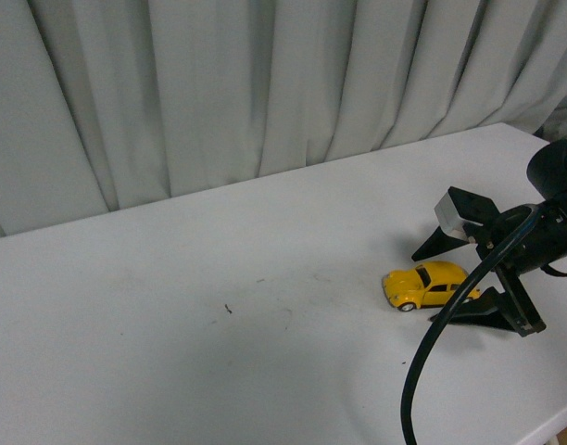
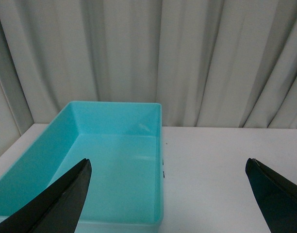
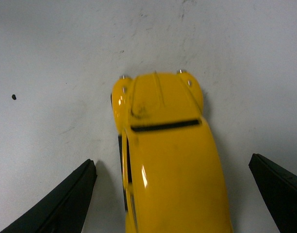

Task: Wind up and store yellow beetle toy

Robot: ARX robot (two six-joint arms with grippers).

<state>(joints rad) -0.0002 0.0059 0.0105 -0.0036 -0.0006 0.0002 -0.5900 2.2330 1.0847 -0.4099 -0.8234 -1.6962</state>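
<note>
The yellow beetle toy (image 1: 426, 285) stands on its wheels on the white table (image 1: 219, 306) at the right, nose pointing left. My right gripper (image 1: 430, 286) is open, with one finger on each side of the car's rear and not touching it. In the right wrist view the yellow beetle toy (image 3: 168, 150) fills the space between the two black fingertips (image 3: 66, 204), and my right gripper (image 3: 170, 194) stands wide around it. My left gripper (image 2: 168, 194) is open and empty in the left wrist view; it does not show in the front view.
A turquoise plastic bin (image 2: 139, 121), open and empty, sits on the table in the left wrist view, against the grey curtain (image 1: 265, 83). The table's front right edge (image 1: 552, 422) lies close to the right arm. Small dark specks (image 1: 228, 309) mark the tabletop.
</note>
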